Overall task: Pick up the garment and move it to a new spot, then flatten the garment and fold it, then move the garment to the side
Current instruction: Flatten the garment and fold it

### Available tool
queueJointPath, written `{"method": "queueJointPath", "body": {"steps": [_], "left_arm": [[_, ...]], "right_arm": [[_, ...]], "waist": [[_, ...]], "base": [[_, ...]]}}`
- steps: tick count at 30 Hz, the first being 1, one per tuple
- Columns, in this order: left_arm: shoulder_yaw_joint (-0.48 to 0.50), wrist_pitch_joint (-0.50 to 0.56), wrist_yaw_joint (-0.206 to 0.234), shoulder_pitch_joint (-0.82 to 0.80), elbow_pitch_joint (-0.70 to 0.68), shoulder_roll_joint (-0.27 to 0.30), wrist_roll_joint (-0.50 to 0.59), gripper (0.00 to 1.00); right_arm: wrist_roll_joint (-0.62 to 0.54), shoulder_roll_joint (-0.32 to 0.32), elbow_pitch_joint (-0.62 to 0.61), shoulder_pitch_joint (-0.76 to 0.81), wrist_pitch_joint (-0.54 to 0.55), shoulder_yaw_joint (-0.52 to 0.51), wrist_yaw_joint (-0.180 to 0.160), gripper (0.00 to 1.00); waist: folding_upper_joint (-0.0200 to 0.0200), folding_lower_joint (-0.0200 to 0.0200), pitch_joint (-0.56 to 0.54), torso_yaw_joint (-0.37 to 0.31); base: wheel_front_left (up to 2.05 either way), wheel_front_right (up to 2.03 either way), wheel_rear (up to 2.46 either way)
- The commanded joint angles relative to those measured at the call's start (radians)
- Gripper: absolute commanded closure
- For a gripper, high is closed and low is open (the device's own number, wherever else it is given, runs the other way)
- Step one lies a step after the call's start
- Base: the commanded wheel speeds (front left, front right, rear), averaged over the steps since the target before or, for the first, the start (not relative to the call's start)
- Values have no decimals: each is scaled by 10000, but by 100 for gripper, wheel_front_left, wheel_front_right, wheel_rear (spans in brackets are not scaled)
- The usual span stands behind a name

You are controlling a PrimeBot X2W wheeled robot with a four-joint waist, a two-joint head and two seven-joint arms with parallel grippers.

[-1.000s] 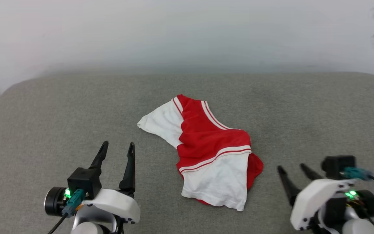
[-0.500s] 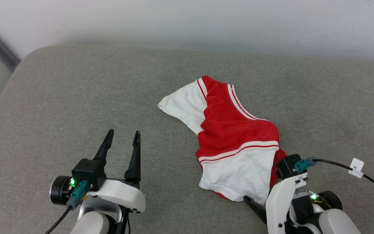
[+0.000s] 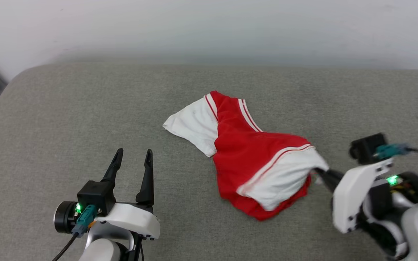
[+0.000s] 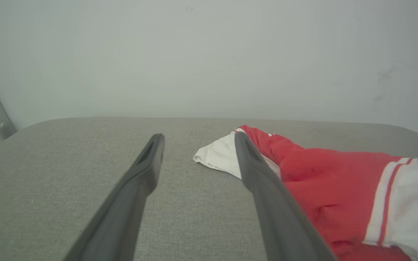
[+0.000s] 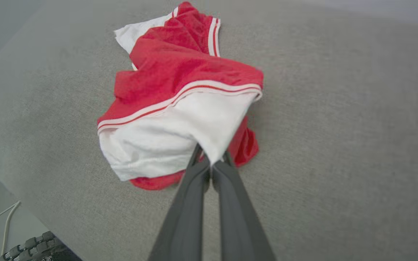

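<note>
Pinching a white sleeve of the garment (image 5: pixel 180 72), the right gripper (image 5: pixel 212 161) has both fingers pressed together on the cloth. The right wrist view shows this plainly, while the head view blurs it. The left gripper (image 3: pixel 132 156) is spread wide, empty, clear of the cloth. The garment lies crumpled mid-way across the grey cushion (image 3: pixel 67 108), red body bunched, stripe trim showing.

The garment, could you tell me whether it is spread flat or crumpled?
Crumpled: the garment lies in overlapping layers, a white part pinched in the shut right tool.
</note>
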Motion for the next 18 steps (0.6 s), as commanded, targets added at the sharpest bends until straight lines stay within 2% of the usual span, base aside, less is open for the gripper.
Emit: {"method": "queueJointPath", "body": {"steps": [1,6,8,9,11,13,17,18], "left_arm": [[18,-55,26,93,16,14,-54,0],[9,-81,53,64,13,14,-66,0],[-26,-88,-2,-2,37,10,-106,0],[-26,-88,-2,-2,37,10,-106,0],[-69,-66,3,-56,25,-4,-96,0],[-74,-43,6,-91,40,21,-106,0],[-84,-29,22,-190,57,36,-120,0],[-87,-37,30,-224,51,37,-116,0]], "right_arm": [[-62,-110,-85,-182,-28,-163,-3,100],[-307,-247,56,-438,266,-1823,-5,100],[-401,-258,827,-386,492,-2969,-5,100],[-401,-258,827,-386,492,-2969,-5,100],[-609,-369,1504,-299,431,-3547,-3,100],[-508,-191,2322,-186,313,-3936,-3,100],[-551,-46,3842,-223,-445,-4248,-3,100],[-551,31,4206,-261,-673,-4287,-3,89]], "waist": [[0,0,-54,-94],[0,0,-58,-290],[0,0,17,-307],[0,0,17,-307],[0,0,110,-275],[0,0,211,-237],[0,0,443,-154],[0,0,499,-139]], "base": [[0,0,0],[0,0,0],[0,0,0],[0,0,0],[0,0,0],[0,0,0],[0,0,0],[0,0,0]]}}
